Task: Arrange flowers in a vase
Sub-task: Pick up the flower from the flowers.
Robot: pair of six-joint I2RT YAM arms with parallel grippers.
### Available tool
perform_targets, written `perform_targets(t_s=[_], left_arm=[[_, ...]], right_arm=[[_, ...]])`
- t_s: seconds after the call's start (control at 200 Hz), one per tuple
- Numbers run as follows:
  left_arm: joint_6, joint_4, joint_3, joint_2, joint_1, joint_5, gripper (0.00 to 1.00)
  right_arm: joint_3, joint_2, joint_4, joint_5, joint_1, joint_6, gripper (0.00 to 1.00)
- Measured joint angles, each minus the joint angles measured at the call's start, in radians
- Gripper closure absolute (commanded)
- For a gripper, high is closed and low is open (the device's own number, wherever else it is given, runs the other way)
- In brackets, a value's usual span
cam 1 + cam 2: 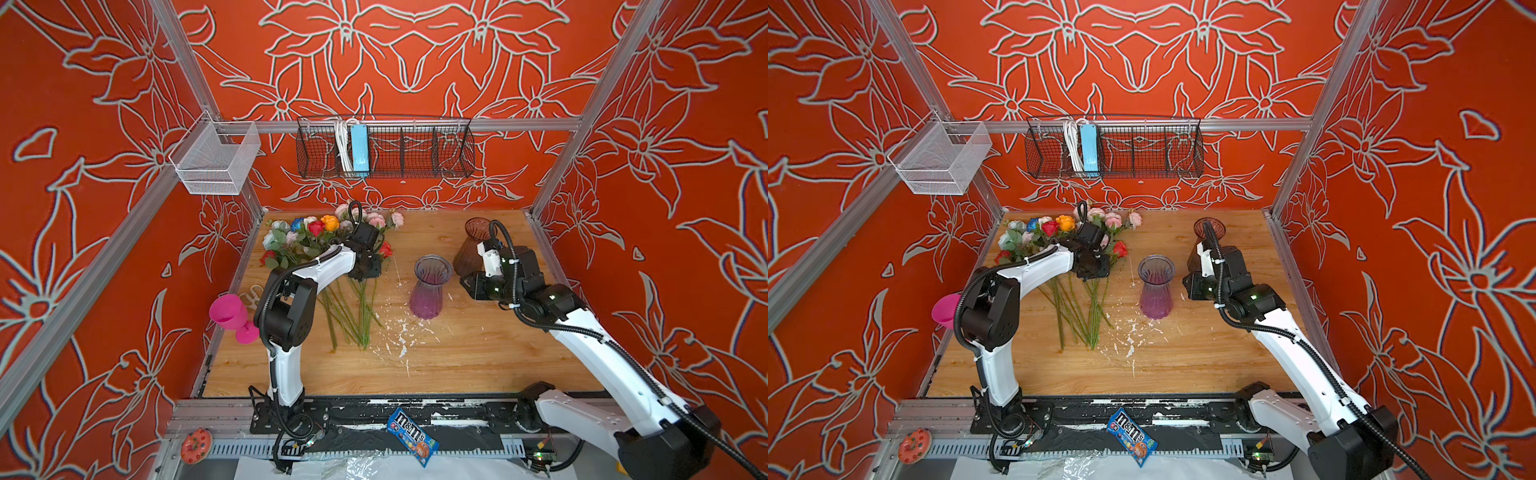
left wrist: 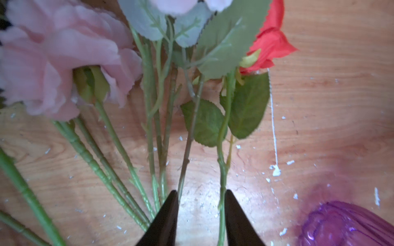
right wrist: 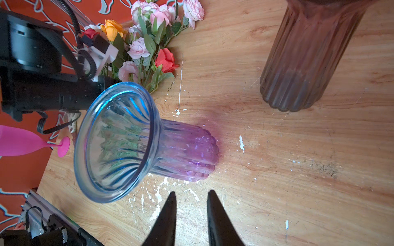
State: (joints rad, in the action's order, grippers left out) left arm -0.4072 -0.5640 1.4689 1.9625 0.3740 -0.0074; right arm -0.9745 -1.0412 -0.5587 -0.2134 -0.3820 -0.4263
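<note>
The left claw (image 2: 201,191) hangs low over the bunch. Its jaws are partly spread and straddle two thin green stems, with nothing pinched that I can see. One of them, the rose stem (image 2: 222,161), runs up to the red rose (image 2: 270,42). The other passes close by the opposite finger. Coming in at the bare stalk rather than the bloom looks sensible: a grip there spares the petals and leaves the cut end free to go down a narrow neck.

Around it the flowers (image 1: 330,222) lie flat on the bench (image 1: 457,357), at its far left, blooms toward the back wall and stalks fanned toward the robot.

Just beside them, between the two arms, the purple vase (image 1: 431,286) stands upright with no stem in it.

The right claw (image 3: 191,191) hovers near the vase's rim without touching it. Its jaws are apart over bare wood, probably placed to steady the glass. A brown vase (image 3: 309,53) stands behind, well apart from the bunch.
</note>
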Motion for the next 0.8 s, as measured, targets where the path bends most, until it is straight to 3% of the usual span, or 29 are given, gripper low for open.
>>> perform_targets(t_s=[0.285, 0.485, 0.63, 0.801], left_arm=[[0.045, -0.058, 0.073, 0.089, 0.0, -0.035, 0.76], [0.066, -0.109, 0.104, 0.122, 0.0, -0.043, 0.99], [0.07, -0.152, 0.128, 0.099, 0.003, -0.035, 1.0], [0.069, -0.167, 0.101, -0.033, 0.009, -0.03, 1.0]], right_arm=[[0.009, 0.0, 0.009, 0.009, 0.0, 0.001, 0.74], [0.024, 0.0, 0.022, 0.017, 0.0, 0.001, 0.75], [0.027, 0.001, 0.024, 0.019, 0.0, 0.001, 0.75], [0.027, 0.01, 0.029, 0.023, 0.0, 0.0, 0.75]])
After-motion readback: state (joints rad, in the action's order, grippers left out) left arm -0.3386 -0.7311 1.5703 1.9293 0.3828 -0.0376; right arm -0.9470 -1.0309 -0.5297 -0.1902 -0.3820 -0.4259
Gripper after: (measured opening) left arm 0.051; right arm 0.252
